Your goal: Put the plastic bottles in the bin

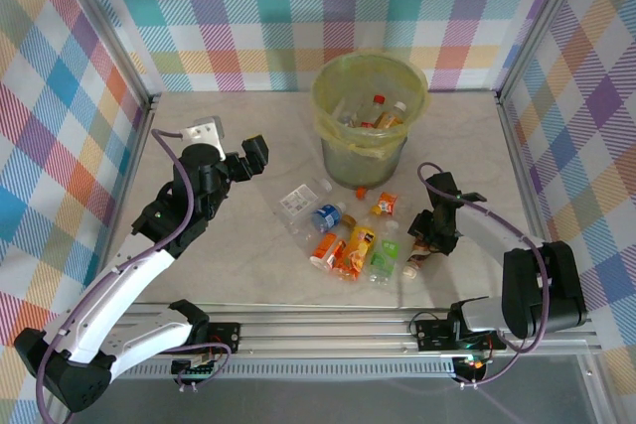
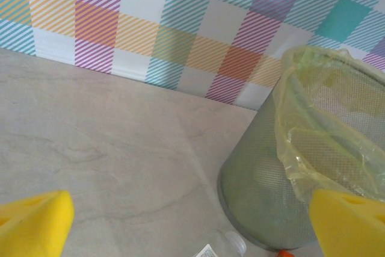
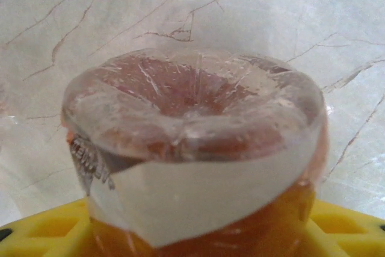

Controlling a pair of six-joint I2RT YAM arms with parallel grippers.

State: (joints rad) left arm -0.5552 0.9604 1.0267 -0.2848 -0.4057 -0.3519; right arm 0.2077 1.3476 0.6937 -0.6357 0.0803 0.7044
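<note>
Broadly, the table has bare marbled surface across its left half and along the back edge beside the bin. The bin stands centre-right, near the plaid back wall. The loose bottles lie bunched in front of the bin, between the two arms, with an open strip toward the near rail. More bottles lie inside the bin's yellowish bag.

The left arm reaches forward over the left half. The left gripper is raised above the table, left of the bin, with its jaws spread wide. In the left wrist view its yellow fingers sit at the two lower corners with nothing between them. The right arm folds low, and the right gripper is down at the right edge of the cluster, around a brown-labelled bottle whose base faces the wrist camera.

Whether those jaws press the bottle or merely flank it cannot be told. Its label is blurred, and the bin's right side is cut off in the left wrist view.
</note>
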